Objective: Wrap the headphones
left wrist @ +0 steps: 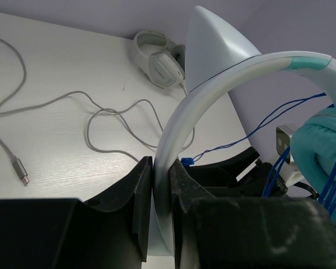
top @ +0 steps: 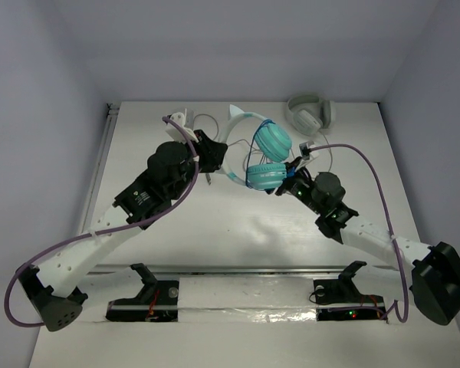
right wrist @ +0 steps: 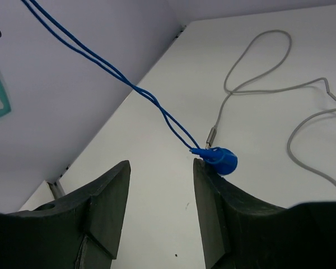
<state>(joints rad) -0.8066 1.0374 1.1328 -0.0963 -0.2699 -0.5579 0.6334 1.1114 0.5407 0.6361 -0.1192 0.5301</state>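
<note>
While left jaws clamp the headphones (left wrist: 182, 115), their plug (right wrist: 223, 160) seemingly touches right jaws.

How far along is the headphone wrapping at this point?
Nearly done: several turns of the blue cable lie around the teal ear cups of the headphones. In hand: the left gripper has its jaws shut on the white headband; the right gripper stands open, the cable's blue plug at one jaw tip. Left: the loose last stretch and the plug are not yet wound in.
</note>
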